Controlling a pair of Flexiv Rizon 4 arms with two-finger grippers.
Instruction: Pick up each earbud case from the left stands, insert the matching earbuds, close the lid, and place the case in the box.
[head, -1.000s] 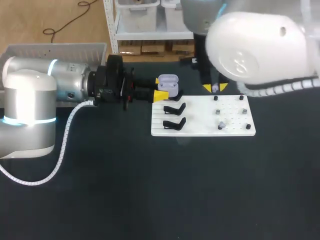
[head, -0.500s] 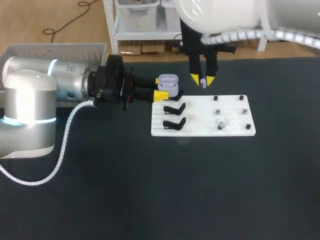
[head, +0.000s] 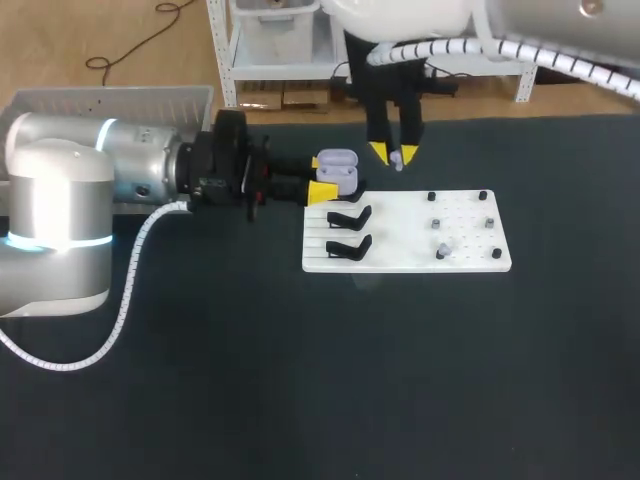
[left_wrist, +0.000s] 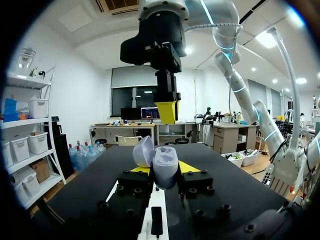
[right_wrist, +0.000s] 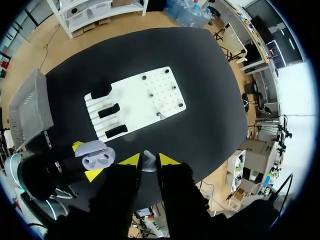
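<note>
Earbud (right_wrist: 148, 161) sits pinched in my right gripper (head: 393, 155), right of the open case (head: 337, 166) clamped by my left gripper (head: 325, 177).

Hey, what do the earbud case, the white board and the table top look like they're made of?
Earbud case: looks like smooth pale lilac plastic, soft sheen on its open lid.
White board: probably rigid plastic or painted sheet; flat, matte, evenly white.
Table top: dark and matte, no glare; maybe a mat or cloth, can't tell.
</note>
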